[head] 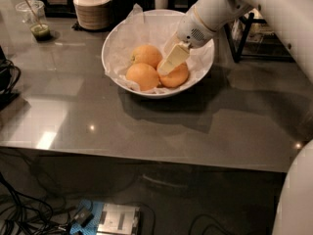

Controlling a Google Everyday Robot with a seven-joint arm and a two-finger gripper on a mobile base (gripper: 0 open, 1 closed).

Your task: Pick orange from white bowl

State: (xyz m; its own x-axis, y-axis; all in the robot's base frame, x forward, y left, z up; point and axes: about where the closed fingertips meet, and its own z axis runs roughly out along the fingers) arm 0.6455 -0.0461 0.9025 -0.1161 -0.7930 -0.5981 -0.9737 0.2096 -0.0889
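Observation:
The white bowl (pixel 111 42), lined with crinkled white paper, stands at the back middle of the grey table. Three oranges lie in it: one at the back left (pixel 145 56), one at the front left (pixel 142 76) and one at the right (pixel 181 77). My gripper (pixel 172 61) reaches down into the bowl from the upper right on the white arm. It rests against the top left of the right orange and hides part of it. The orange sits in the bowl, not lifted.
A stack of small beige bowls (pixel 92 6) stands behind the bowl at the left. A clear cup with green liquid (pixel 37 22) is at the far left. A black rack (pixel 243 33) stands to the right. Cables lie on the floor below the table's front edge.

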